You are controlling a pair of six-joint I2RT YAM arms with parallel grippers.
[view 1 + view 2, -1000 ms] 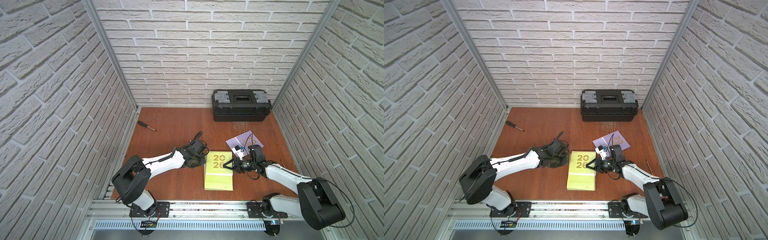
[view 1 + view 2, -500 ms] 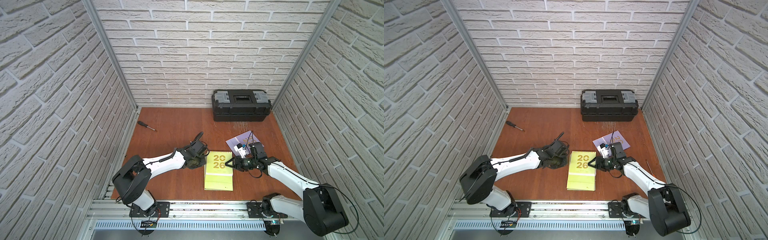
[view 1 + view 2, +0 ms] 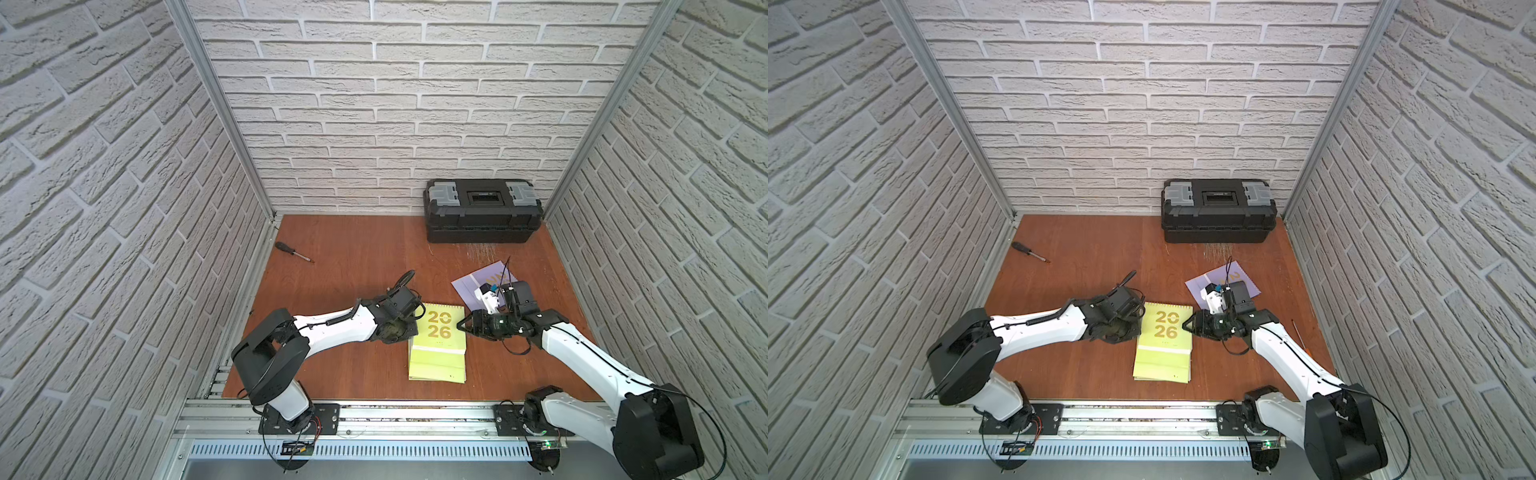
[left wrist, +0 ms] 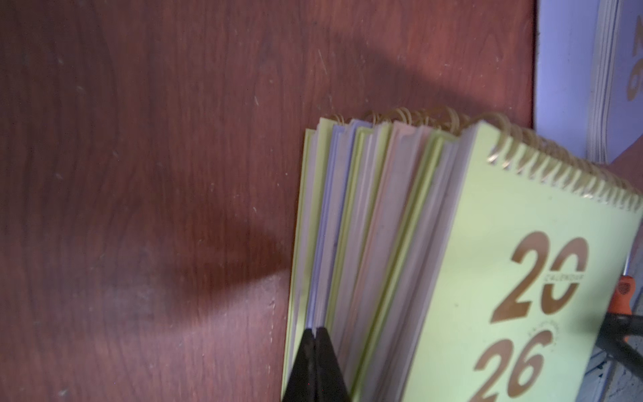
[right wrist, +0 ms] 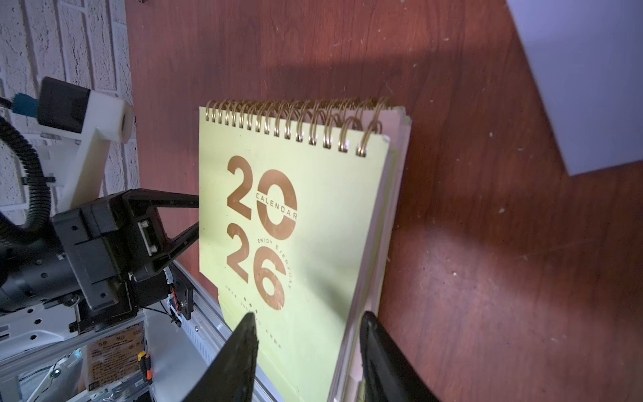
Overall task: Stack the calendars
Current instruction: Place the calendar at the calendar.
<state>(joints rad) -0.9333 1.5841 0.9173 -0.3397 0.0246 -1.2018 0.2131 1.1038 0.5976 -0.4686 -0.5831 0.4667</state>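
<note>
Right gripper (image 3: 461,325) jaws parted around lime-green-topped stack of spiral-bound calendars (image 3: 438,349); left gripper (image 4: 315,334) clenched against opposite side. Best back out level, then fetch flat lavender calendar (image 3: 467,282) just behind it.

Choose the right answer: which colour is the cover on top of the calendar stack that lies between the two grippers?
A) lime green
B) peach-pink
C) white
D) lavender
A: the top cover of the stack is lime green with a gold "2026" on it, while the lavender calendar lies apart from it on the table.
</note>
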